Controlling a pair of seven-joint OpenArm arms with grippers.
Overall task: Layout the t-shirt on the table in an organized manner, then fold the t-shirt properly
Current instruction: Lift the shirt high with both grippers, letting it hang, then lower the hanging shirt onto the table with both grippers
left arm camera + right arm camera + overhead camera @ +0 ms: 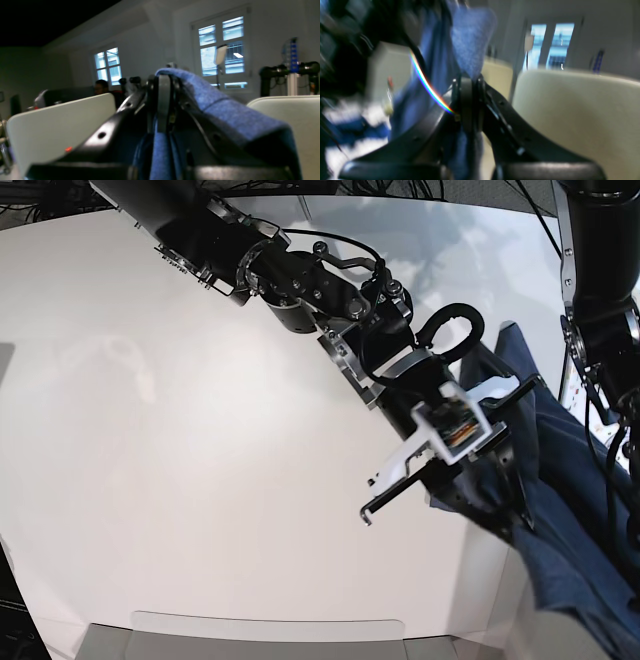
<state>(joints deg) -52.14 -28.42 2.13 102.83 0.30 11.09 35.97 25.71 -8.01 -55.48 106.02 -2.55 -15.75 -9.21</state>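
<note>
Both hands pinch the blue heathered t-shirt point(560, 510), hanging in loose folds.

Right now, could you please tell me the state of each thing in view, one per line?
t-shirt: lifted off the table, hanging between both grippers, not laid out.
left gripper: shut on the t-shirt.
right gripper: shut on the t-shirt.
table: white top bare where visible.
</note>
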